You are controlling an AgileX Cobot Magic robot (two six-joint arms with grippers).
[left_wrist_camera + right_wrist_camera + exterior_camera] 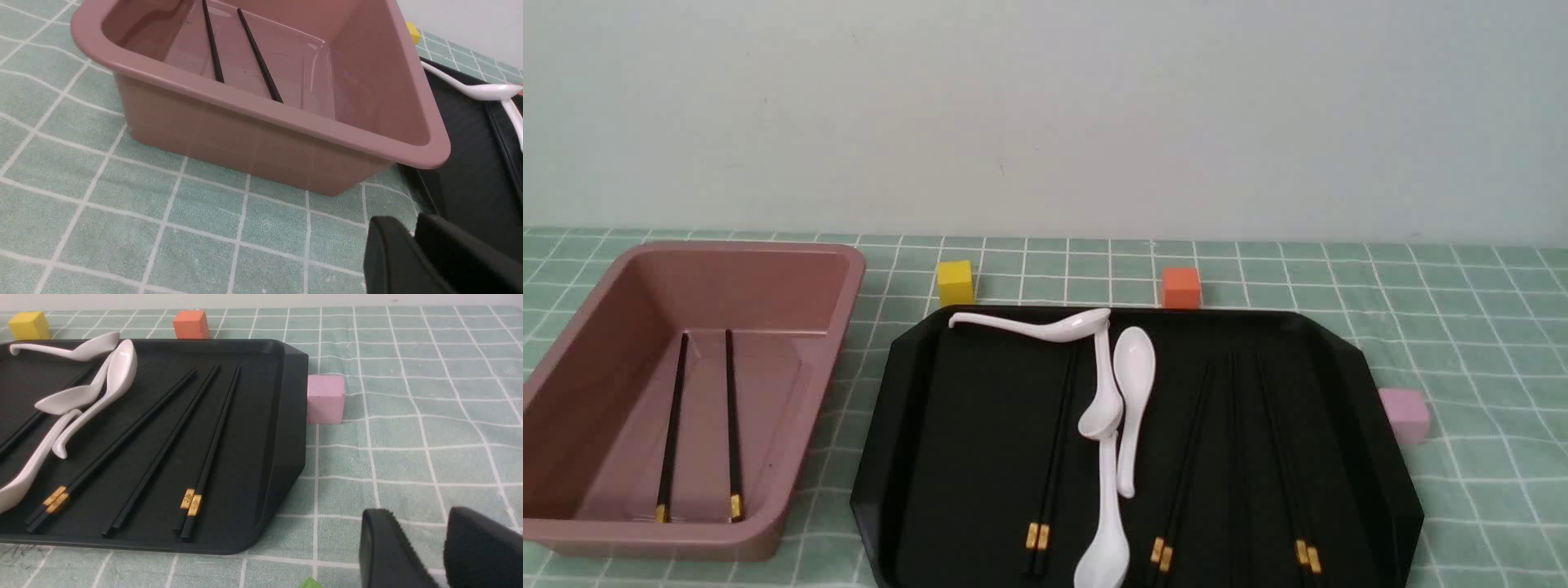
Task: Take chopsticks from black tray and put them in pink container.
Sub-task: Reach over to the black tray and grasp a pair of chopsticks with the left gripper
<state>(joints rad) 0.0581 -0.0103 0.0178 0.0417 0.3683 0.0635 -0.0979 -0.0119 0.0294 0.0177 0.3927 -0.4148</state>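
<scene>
White-lined green cloth covers the worktop (1494, 490), its far edge meeting a pale wall (1045, 114); left pincer (412, 234) nearly pressed together, right pincer (416, 522) spread.

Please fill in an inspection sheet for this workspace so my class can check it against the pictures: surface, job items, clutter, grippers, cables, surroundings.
Surface: green cloth with white grid lines, slightly wrinkled.
Job items: black tray holding several chopsticks; pink container with two chopsticks inside.
Clutter: four white spoons in tray; yellow, orange and pink cubes beside it.
Grippers: left slightly open, right open; both empty.
Cables: nothing seen.
Surroundings: plain pale wall behind.
</scene>
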